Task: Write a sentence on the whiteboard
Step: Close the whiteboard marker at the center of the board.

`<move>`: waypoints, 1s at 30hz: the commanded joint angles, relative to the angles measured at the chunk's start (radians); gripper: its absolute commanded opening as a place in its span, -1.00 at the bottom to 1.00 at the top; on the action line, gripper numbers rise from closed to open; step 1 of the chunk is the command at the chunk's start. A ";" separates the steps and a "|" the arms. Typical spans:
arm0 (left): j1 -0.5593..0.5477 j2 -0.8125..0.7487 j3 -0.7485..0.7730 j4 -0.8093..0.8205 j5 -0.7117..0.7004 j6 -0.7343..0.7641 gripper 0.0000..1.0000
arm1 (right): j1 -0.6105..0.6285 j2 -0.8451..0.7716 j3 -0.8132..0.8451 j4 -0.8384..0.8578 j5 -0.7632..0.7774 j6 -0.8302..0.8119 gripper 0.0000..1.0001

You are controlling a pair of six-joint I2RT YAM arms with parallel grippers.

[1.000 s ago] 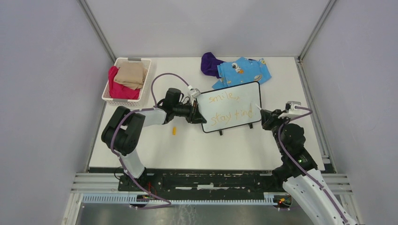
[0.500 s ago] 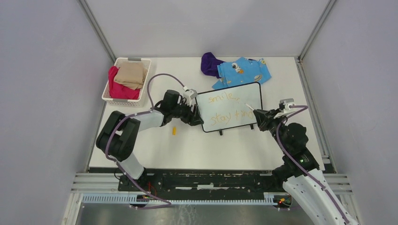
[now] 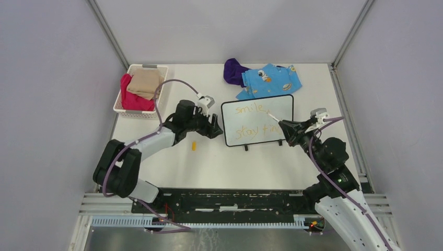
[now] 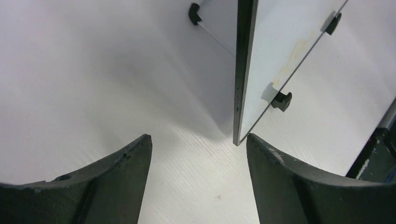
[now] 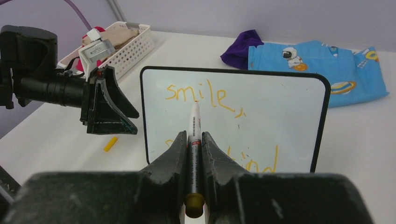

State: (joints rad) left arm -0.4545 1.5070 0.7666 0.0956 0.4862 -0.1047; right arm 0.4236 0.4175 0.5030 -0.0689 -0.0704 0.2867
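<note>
Since a second ago the left gripper (image 3: 213, 127) has let go of the whiteboard (image 3: 277, 107). Then its jaws pinched the board's left edge; now they stand wide apart and have backed away. In the left wrist view the gripper (image 4: 198, 140) has only bare table between its fingers, and the board's black edge (image 4: 243, 70) stands just ahead, in line with the finger on the right of that view and not touching it. The board, which leaned aslant while held, now stands on its own two black feet, squarer to the table's near edge.

The right gripper (image 3: 287, 128) has risen a little but stayed by the board's right edge. Its jaws remain clamped on a marker (image 5: 194, 122), which runs straight out between the fingers, its tip in the air short of the board, just below the first written line.

The sentence (image 3: 253, 121) is thin orange handwriting in two lines. "smile," (image 5: 196, 93) sits above the marker tip, the right gripper (image 5: 194, 139) hides the start of the lower line, and "ind" shows to the right of the jaws. A small yellow piece (image 3: 194, 146) lies on the table near the left jaws.
</note>
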 commanded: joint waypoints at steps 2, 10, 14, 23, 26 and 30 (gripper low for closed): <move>0.007 -0.222 0.005 -0.050 -0.379 -0.069 0.61 | 0.024 -0.008 0.080 0.048 -0.064 -0.040 -1.00; 0.027 -0.452 0.057 -0.291 -0.859 -0.229 0.99 | 0.099 0.081 0.142 0.100 -0.149 -0.053 -1.00; 0.029 -0.490 0.059 -0.335 -0.914 -0.284 0.99 | 0.152 0.147 0.183 0.122 -0.142 -0.067 -1.00; 0.036 -0.443 0.117 -0.466 -0.702 -0.311 0.98 | 0.289 0.175 0.130 0.118 0.048 -0.160 -1.00; 0.037 -0.410 0.137 -0.551 -0.619 -0.294 0.93 | 0.290 0.112 0.068 0.121 0.042 -0.184 -1.00; 0.036 -0.362 0.140 -0.605 -0.566 -0.273 0.92 | 0.291 0.009 -0.008 0.089 0.043 -0.198 -1.00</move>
State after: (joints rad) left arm -0.4202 1.1046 0.8661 -0.4198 -0.1768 -0.3798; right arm 0.7097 0.5102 0.5468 0.0059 -0.0551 0.1284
